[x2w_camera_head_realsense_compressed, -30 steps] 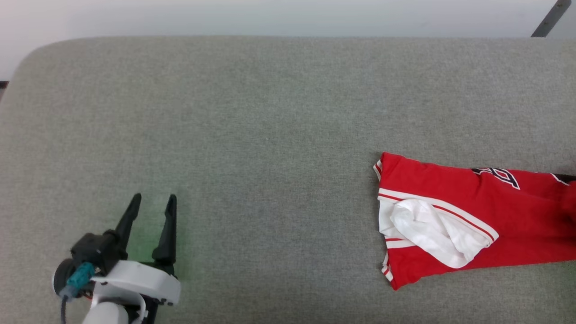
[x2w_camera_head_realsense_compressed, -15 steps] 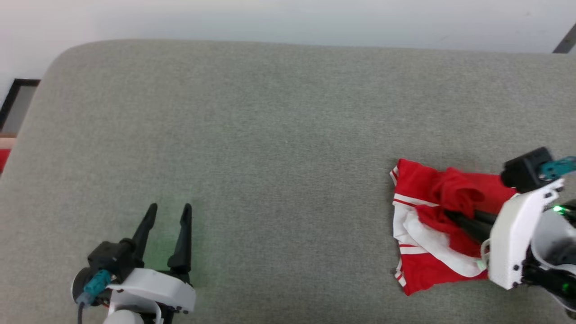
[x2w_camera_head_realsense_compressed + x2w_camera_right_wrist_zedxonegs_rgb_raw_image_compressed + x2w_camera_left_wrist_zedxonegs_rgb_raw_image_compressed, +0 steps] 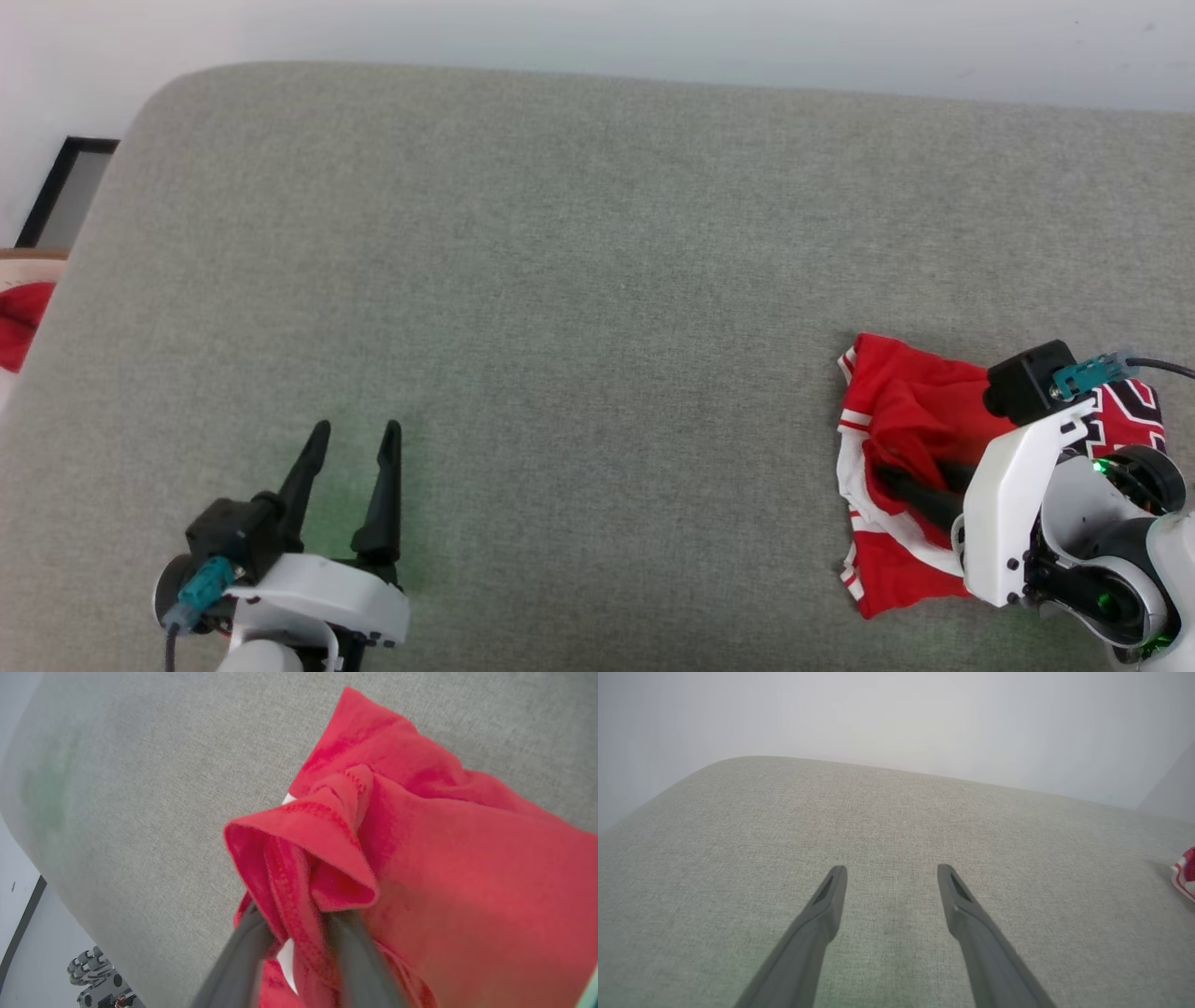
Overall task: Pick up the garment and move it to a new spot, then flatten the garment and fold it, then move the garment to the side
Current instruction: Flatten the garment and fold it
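The garment (image 3: 910, 411), a red jersey with white trim, lies bunched at the right of the grey cushion (image 3: 597, 280); part of a black numeral shows by the wrist. My right gripper (image 3: 904, 478) lies across it, fingers pointing left. In the right wrist view a raised red fold of the garment (image 3: 467, 858) stands between the fingers of the right gripper (image 3: 299, 926), whose jaws stand slightly apart around the cloth. My left gripper (image 3: 355, 429) rests open at the lower left with nothing between its fingers, also seen as left gripper (image 3: 892, 870). The garment's edge (image 3: 1186, 872) shows far right.
The cushion's rounded far left corner (image 3: 159, 93) drops off to a pale floor. Beyond that edge a red item (image 3: 19, 322) and a dark frame (image 3: 65, 187) lie off the cushion. A wheeled base (image 3: 93, 975) shows below the near edge.
The camera has turned. My right gripper has come in holding the jersey's right part and carried it leftward, bunching the spread-out garment into a smaller heap. Its jaws have parted slightly. Left gripper unchanged.
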`<state>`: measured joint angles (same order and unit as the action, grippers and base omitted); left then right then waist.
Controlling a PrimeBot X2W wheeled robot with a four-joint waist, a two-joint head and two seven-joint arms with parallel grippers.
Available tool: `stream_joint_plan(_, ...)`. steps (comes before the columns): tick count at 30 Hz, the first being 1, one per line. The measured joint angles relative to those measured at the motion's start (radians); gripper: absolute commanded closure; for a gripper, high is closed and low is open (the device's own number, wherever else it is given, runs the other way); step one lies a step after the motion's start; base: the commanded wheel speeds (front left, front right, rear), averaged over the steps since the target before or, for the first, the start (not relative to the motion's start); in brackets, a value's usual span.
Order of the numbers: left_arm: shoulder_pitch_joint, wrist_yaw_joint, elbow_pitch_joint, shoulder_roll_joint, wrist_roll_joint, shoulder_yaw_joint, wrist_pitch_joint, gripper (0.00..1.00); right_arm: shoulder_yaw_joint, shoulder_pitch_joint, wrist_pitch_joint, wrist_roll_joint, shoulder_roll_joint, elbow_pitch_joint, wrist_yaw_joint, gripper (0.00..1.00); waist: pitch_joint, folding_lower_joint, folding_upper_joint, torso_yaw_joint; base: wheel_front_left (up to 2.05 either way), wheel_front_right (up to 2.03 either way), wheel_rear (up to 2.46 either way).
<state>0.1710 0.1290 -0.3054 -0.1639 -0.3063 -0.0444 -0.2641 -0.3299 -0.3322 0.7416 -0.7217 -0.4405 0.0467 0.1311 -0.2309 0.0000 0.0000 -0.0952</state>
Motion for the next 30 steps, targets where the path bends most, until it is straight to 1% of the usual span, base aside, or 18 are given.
stream_joint_plan(1, 0.0, 0.0, -0.002, -0.001, 0.0, 0.002, 0.0, 0.0, -0.002, -0.004, -0.013, -0.004, 0.002, 0.002, 0.0, 0.0, 0.001, 0.0, 0.0, 0.002, 0.0, 0.0, 0.0)
stream_joint_plan(5, -0.003, 0.0, -0.007, -0.007, -0.002, 0.008, 0.0, 0.0, -0.005, -0.006, -0.043, -0.028, -0.001, 0.003, 0.0, 0.0, 0.012, 0.0, 0.0, 0.015, 0.0, 0.0, 0.0)
stream_joint_plan(8, -0.004, 0.0, -0.01, -0.012, -0.003, 0.003, 0.0, 0.0, 0.014, -0.01, -0.069, -0.054, -0.015, 0.001, 0.0, 0.0, 0.024, 0.0, 0.0, 0.026, 0.0, 0.0, 0.0)
stream_joint_plan(13, -0.006, 0.0, -0.017, -0.021, -0.011, -0.004, 0.0, 0.0, 0.061, -0.014, -0.168, -0.063, -0.05, 0.0, 0.0, 0.0, 0.043, 0.0, 0.0, 0.049, 0.0, 0.0, 0.0)
stream_joint_plan(16, -0.007, 0.0, -0.029, -0.025, -0.017, -0.014, 0.0, 0.0, 0.065, -0.013, -0.264, -0.059, -0.075, 0.025, 0.0, 0.0, 0.054, 0.0, 0.0, 0.062, 0.0, 0.0, 0.0)
stream_joint_plan(21, -0.007, 0.0, -0.064, -0.025, -0.022, -0.022, 0.0, 0.0, 0.073, 0.0, -0.467, -0.033, -0.079, 0.141, 0.0, 0.0, 0.079, 0.0, 0.0, 0.08, 0.0, 0.0, 0.0)
stream_joint_plan(26, -0.007, -0.002, -0.099, -0.026, -0.013, 0.002, 0.0, 0.0, 0.1, 0.012, -0.687, 0.024, -0.048, 0.255, 0.0, 0.0, 0.112, 0.0, 0.0, 0.091, 0.0, 0.0, 0.0)
stream_joint_plan(30, -0.012, -0.006, -0.09, -0.025, 0.02, 0.027, 0.0, 0.0, 0.108, 0.025, -0.805, 0.058, -0.019, 0.312, 0.0, 0.0, 0.144, 0.0, 0.0, 0.096, 0.0, 0.0, 0.0)
